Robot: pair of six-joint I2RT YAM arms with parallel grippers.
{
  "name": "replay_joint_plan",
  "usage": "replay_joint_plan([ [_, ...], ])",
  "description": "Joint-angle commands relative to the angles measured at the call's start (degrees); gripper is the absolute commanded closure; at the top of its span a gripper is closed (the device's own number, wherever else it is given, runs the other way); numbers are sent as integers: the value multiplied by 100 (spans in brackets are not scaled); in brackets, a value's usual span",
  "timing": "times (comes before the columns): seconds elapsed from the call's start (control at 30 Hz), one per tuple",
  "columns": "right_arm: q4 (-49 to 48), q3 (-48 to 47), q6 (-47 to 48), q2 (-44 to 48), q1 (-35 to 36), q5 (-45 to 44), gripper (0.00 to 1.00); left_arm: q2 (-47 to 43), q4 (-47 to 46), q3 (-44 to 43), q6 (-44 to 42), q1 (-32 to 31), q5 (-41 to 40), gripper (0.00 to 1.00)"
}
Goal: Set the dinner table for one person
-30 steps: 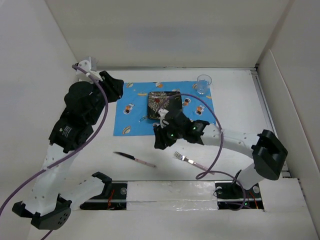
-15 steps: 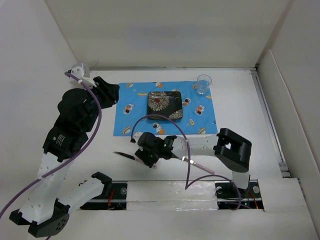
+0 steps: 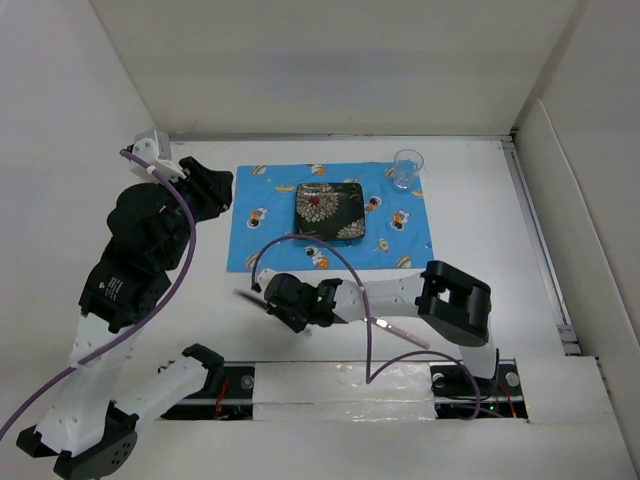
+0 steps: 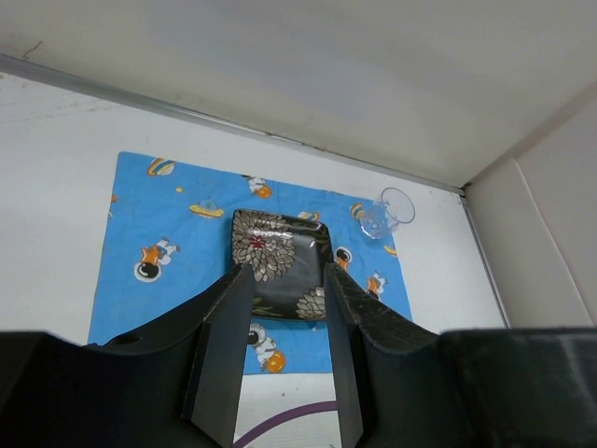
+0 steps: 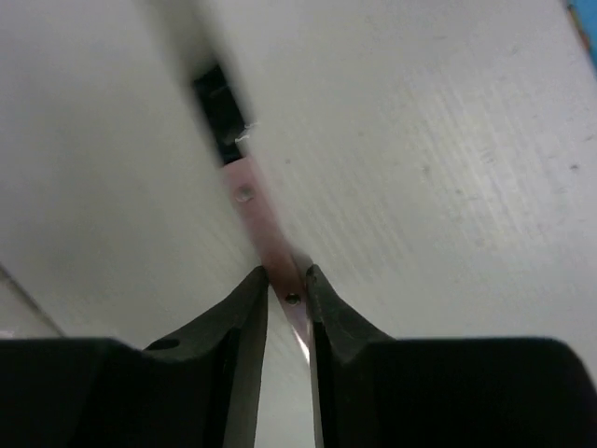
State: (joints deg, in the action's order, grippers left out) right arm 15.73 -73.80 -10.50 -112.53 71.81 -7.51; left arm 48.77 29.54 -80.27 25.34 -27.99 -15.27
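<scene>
My right gripper [image 5: 284, 280] pinches the pink handle of the black-bladed knife [image 5: 250, 201] on the plain white dinner table [image 5: 448, 187], blade ahead of my fingertips; my left gripper [image 4: 284, 275] hangs partly spread.

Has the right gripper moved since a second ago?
Yes. The right gripper came off the blue placemat, toward the near edge and leftward, to the knife.

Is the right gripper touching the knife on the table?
Touching. In the right wrist view, both fingers of the right gripper press against the knife at its pink handle, no gap.
</scene>
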Motion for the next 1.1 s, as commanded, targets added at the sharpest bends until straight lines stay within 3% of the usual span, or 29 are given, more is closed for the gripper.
replay_joint_plan([
  [0.0, 115, 6, -92, -208, 219, -435, 84, -96, -141, -15, -3, 21, -90, 67],
  [0.1, 106, 15, -303, 81, 219, -488, 100, -44, -185, -41, -73, 21, -126, 67],
  [0.33, -25, -100, -716, 1689, -667, 30, 100, 316, -308, -595, -495, 21, -267, 67],
  [0.5, -26, 111, -962, 2323, -2441, 74, 100, 422, -598, -315, -478, 21, 129, 68],
  [0.53, 157, 68, -1076, 2297, -3209, 91, 100, 422, -703, -9, -434, 21, 277, 69],
  [0.73, 588, -291, -989, 1604, -4594, 364, 100, 440, -704, 529, -486, 21, 428, 69],
  [1.07, 1178, -1154, -813, 284, -5248, 434, 100, 370, -897, 1171, -337, 21, 692, 69],
])
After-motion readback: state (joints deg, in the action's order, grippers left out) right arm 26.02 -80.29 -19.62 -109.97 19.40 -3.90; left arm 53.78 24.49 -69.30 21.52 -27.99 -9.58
